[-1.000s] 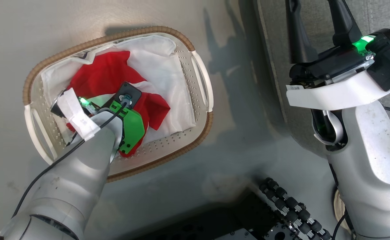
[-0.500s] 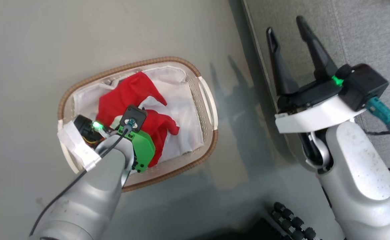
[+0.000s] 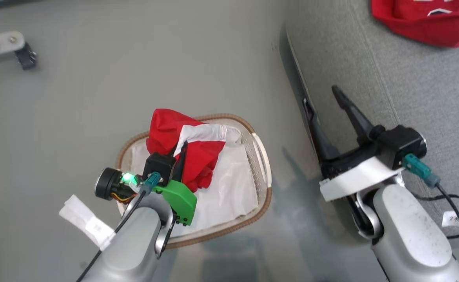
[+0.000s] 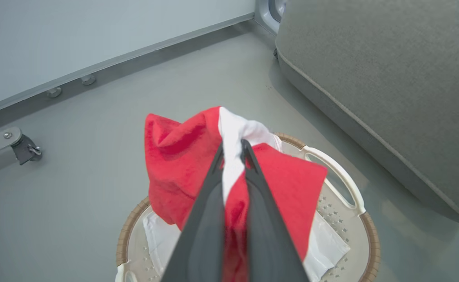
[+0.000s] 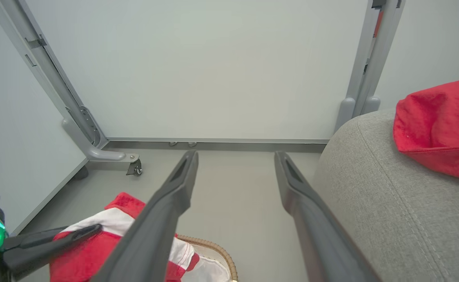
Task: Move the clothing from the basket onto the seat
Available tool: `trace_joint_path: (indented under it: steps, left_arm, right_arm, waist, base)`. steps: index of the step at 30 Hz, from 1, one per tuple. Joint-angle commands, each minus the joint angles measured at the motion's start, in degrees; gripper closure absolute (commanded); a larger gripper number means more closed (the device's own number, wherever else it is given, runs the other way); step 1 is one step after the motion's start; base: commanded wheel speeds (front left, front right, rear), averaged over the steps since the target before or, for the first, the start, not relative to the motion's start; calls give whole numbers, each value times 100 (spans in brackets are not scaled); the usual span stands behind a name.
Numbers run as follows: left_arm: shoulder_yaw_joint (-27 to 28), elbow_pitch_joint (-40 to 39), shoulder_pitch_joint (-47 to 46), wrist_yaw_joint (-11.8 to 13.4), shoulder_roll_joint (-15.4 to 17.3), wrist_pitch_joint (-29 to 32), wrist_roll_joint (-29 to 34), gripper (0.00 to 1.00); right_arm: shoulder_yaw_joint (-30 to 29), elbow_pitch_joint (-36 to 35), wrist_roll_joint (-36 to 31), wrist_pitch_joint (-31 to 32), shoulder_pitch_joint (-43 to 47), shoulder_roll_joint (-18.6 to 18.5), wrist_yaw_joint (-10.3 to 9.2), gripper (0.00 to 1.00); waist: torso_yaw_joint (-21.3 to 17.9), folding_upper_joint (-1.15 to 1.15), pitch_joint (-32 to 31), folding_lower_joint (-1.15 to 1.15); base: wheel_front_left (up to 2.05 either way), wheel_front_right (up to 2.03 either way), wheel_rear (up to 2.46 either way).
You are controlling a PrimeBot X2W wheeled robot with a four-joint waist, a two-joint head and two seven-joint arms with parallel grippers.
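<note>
My left gripper point(image 3: 178, 150) is shut on a red garment with a white stripe point(image 3: 182, 137) and holds it bunched above the basket point(image 3: 266, 188). In the left wrist view the fingertips point(image 4: 233, 147) pinch the white stripe, and the red garment point(image 4: 174, 156) hangs over the middle of the basket. The white liner point(image 3: 229, 188) lies inside. My right gripper point(image 3: 321, 98) is open at the seat's point(image 3: 390, 78) edge, nothing between its fingers point(image 5: 235, 156). A second red garment point(image 3: 421, 21) lies on the seat point(image 5: 370, 196).
A grey frame leg with a caster point(image 3: 6, 47) stands on the floor at the far left, and it also appears before the pale wall point(image 5: 111, 156). Black cables point(image 3: 456, 203) trail over the seat by my right wrist.
The head camera has tilted and the whole picture has shifted. My left gripper has risen from inside the basket, lifting the red garment clear of the liner. The right gripper stays open.
</note>
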Motion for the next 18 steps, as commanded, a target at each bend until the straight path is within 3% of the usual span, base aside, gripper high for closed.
trace_joint_path:
  steps: [1, 18]
  left_arm:
    - [98, -188, 187, 9, 37, -2, 65, 100]
    - [904, -1921, 926, -282, -72, -4, 411, 100]
  right_arm:
    - [-6, 52, -50, -1, 169, -5, -7, 0]
    - [154, 449, -109, -1, 1231, 142, -6, 0]
  waist:
    - [404, 0, -763, 0]
    - [773, 0, -2076, 0]
  base:
    - [0, 0, 0]
    - [0, 0, 0]
